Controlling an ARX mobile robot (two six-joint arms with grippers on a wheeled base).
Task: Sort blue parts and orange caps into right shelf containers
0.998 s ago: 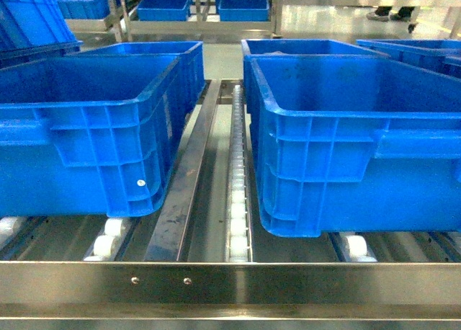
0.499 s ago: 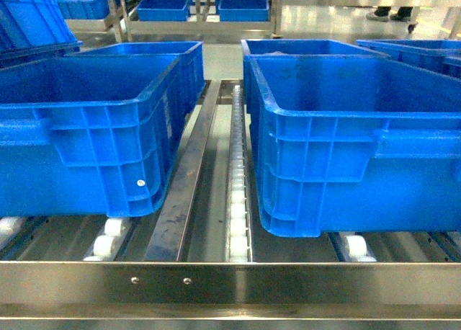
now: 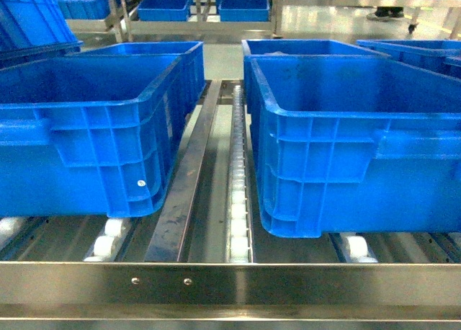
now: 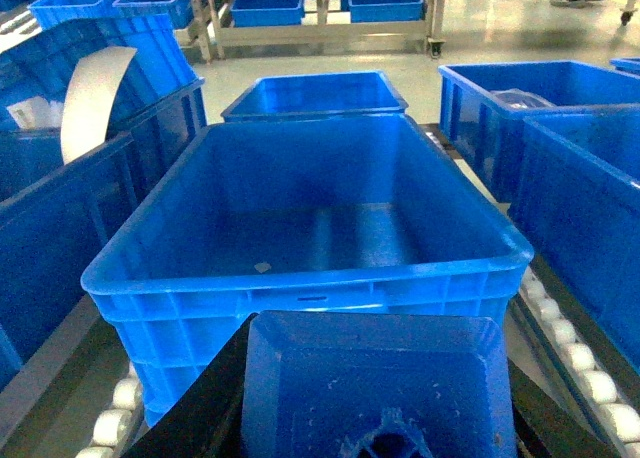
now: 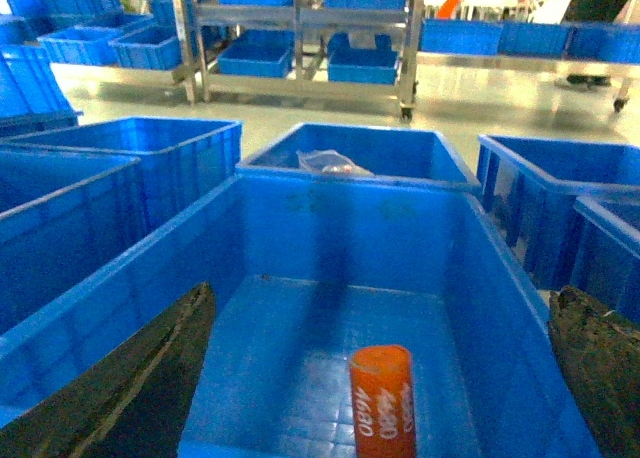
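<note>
My left gripper (image 4: 375, 410) is shut on a blue part (image 4: 370, 368), which fills the bottom of the left wrist view between black fingers (image 4: 215, 403). It hangs just before the near rim of a blue crate (image 4: 300, 278) that holds only a small speck. In the right wrist view my right gripper (image 5: 365, 383) is open, with its fingers (image 5: 120, 378) wide apart over another blue crate (image 5: 340, 228). An orange cap (image 5: 382, 406) marked "4680" is in the air before the crate's near rim, just let go, touching neither finger. The head view shows both crates, left (image 3: 108, 99) and right (image 3: 324, 110), but no gripper.
The crates sit on white roller tracks (image 3: 238, 200) behind a steel front rail (image 3: 230, 283). More blue crates stand behind and beside them; one holds a clear plastic bag (image 5: 330, 161). A curled white sheet (image 4: 90, 98) leans in a crate at the left.
</note>
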